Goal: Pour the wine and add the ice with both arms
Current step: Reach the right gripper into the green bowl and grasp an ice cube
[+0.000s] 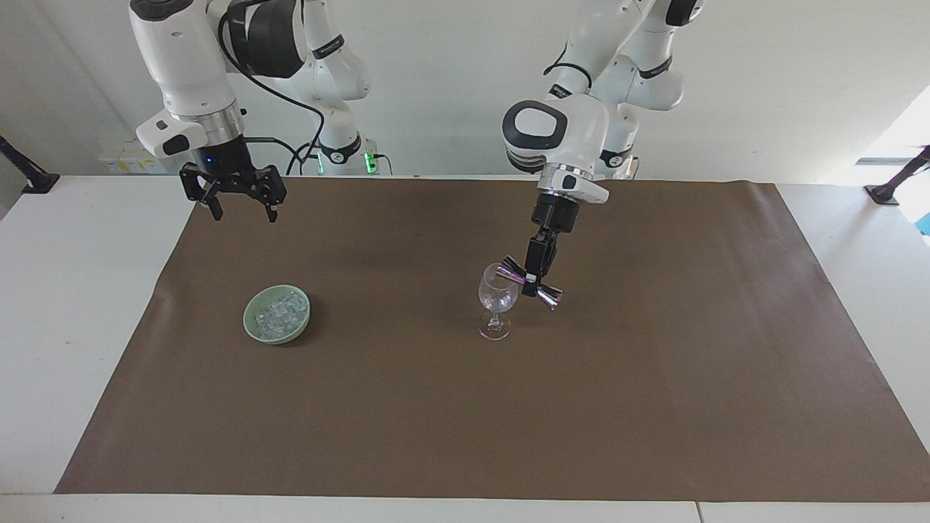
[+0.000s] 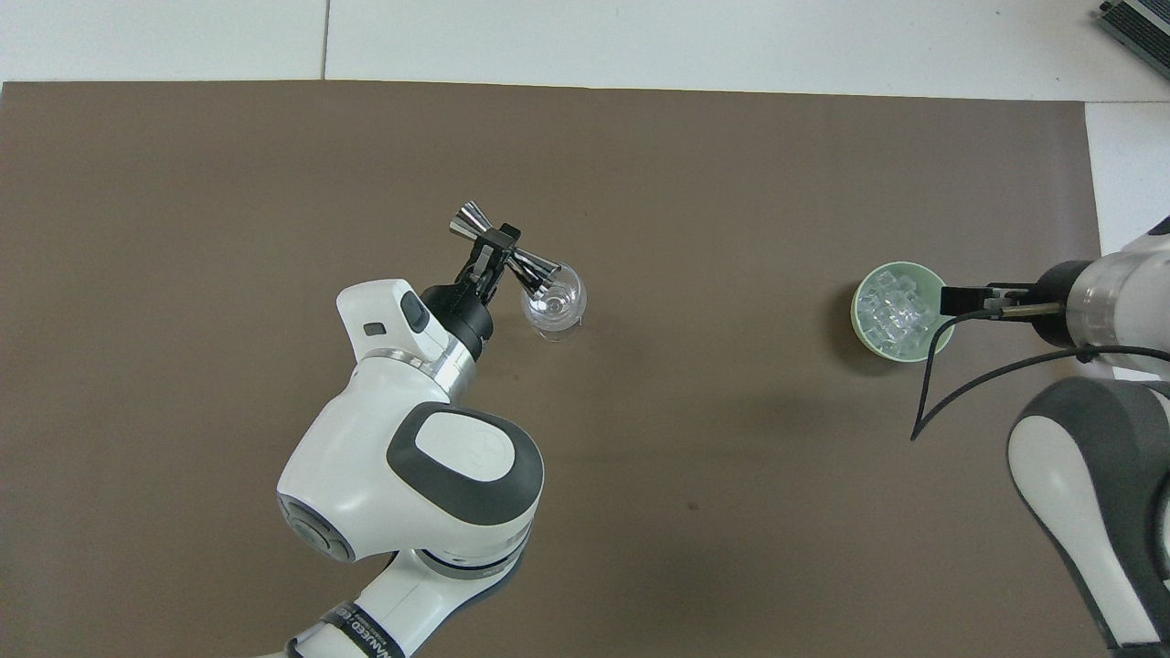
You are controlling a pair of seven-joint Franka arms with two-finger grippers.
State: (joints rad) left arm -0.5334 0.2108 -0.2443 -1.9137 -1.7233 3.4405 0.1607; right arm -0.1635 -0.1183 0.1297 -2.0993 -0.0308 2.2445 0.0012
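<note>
Pour underway: jigger (image 1: 530,282) pinched by left gripper (image 1: 535,277), tipped over wine glass (image 1: 497,301) rim. Ice (image 1: 279,313) untouched in green bowl (image 1: 252,327), well apart from glass. Right gripper (image 1: 238,206), fingers spread, empty, raised near bowl.

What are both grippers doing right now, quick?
Left gripper: shut on the jigger, tipped at the wine glass.
Right gripper: open, holding nothing, raised.

Left gripper (image 1: 535,280) clamped shut, angled downward, right gripper (image 1: 237,207) raised, spread wide
</note>
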